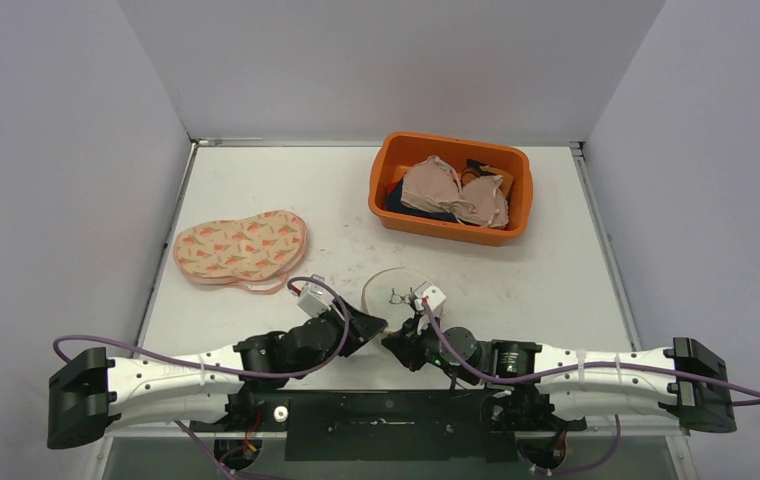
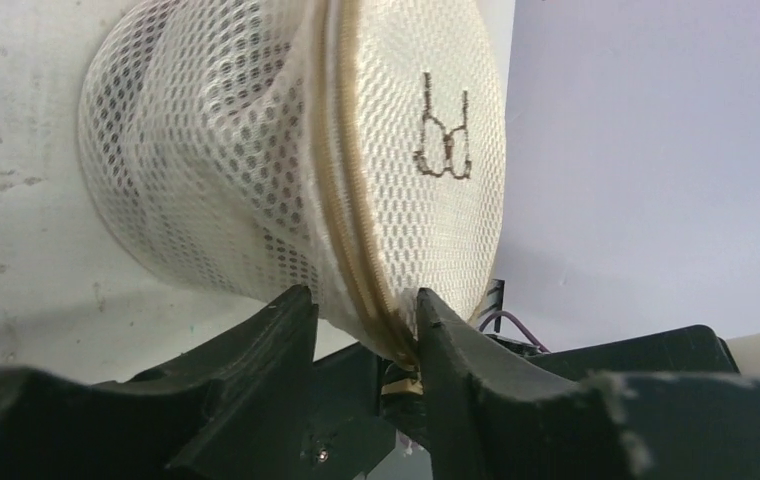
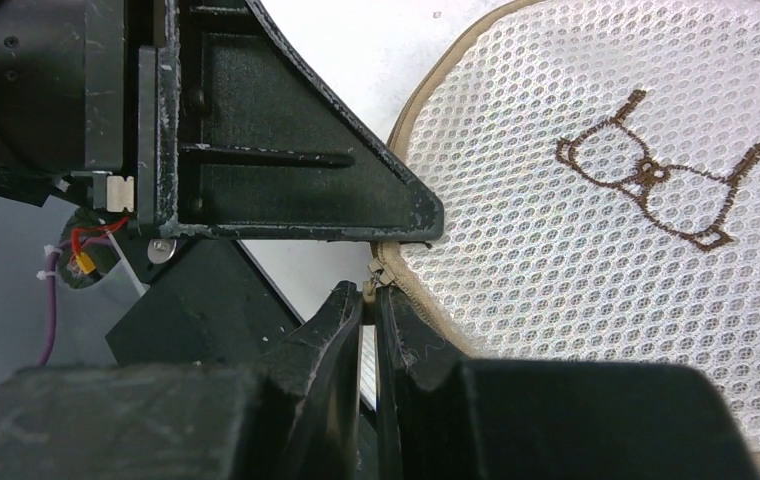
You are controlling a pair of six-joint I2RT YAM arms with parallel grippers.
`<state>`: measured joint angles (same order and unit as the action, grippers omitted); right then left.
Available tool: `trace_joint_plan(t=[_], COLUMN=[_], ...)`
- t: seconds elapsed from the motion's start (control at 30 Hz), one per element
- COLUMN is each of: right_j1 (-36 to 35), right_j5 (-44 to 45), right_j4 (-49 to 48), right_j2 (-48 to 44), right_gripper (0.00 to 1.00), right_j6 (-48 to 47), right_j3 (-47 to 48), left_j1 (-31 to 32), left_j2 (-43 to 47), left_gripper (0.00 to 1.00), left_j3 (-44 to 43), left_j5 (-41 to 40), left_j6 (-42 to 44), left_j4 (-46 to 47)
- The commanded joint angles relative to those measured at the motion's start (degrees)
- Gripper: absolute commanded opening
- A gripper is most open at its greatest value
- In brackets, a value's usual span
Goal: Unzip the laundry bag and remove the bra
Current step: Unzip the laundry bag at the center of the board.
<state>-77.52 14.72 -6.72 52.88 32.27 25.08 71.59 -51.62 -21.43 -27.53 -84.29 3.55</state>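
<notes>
Laundry bag [image 1: 393, 288] on table near centre, at 12 o'clock from both claws. Zip looks shut. Bra not visible through mesh, so cannot tell if inside.
Left gripper [image 2: 361, 312] closing on bag rim at zip seam [image 2: 341, 220], to act as anchor.
Right gripper [image 3: 369, 300] fingers pinched together on zipper pull [image 3: 368, 289].
Judged step: start of unzip.
Do well: left clamp firm. Drag pull along seam curve, toward 5 o'clock in right wrist view, away from left claw. Stay low, go slow.
Risks: tiny pull slips out, mesh bunches.

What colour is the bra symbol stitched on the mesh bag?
Bra symbol: dark brown, clearest in right wrist view.
</notes>
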Motion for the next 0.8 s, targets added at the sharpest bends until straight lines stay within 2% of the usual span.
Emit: trace_joint_plan(t=[0.0,0.13,0.3,0.77], right_j1=[-0.53,-0.53,-0.53,-0.53], right_j5=[-0.22,-0.05,0.51,5.02], right_j4=[-2.53,-2.19,-0.94,5.53], right_j2=[-0.78,-0.5,-1.19,-6.06], right_gripper=[0.05,0.05,0.05,0.05], right_j6=[-0.37,-0.32,0.02,2.1], right_j3=[1.55,1.64,1.46,0.36], left_j1=[0.04,-0.17,-0.53,-3.2], left_j2=[-0.68,-0.38,0.65,3.05], left_gripper=[0.33,0.16,0.01,0.0], left_j3=[-3.07,-3.05,-2.94,-0.99], left_j5=[-2.69,-3.17,-3.89,-1.8], left_j6=[0.63,0.62,0.61,1.29], left_j4=[3.57,2.82,1.31,0.58])
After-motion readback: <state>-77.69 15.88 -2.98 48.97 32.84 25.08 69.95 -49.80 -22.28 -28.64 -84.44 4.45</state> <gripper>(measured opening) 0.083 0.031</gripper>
